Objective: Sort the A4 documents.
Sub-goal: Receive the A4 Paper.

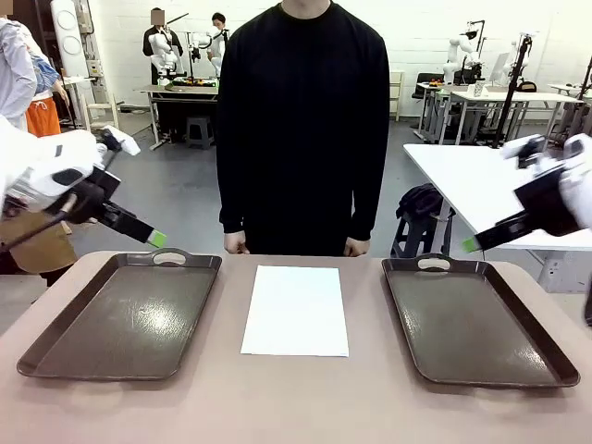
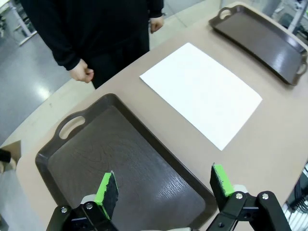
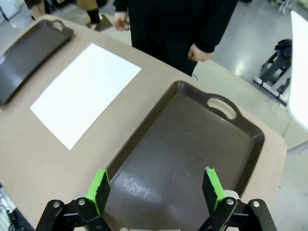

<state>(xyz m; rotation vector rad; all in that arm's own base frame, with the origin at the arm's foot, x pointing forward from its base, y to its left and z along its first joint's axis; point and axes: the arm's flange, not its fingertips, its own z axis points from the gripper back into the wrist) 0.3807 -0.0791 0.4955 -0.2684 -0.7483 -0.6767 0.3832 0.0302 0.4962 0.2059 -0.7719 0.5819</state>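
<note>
On tan lab table (image 1: pixel 296 402), between trays (image 1: pixel 120 319) (image 1: pixel 472 319): A4 document (image 1: pixel 296 310) | left end effector (image 2: pixel 163 185), right end effector (image 3: pixel 155 185) wide

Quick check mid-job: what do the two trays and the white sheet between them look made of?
The left tray and right tray look like moulded plastic, probably: dark brown, grain-textured, with a slight sheen. The sheet looks like thin, matte white paper, lying flat.

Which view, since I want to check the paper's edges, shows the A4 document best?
The front view: the A4 document lies whole and square-on between the left tray and the right tray. Both wrist views show it whole too, but slanted.
</note>
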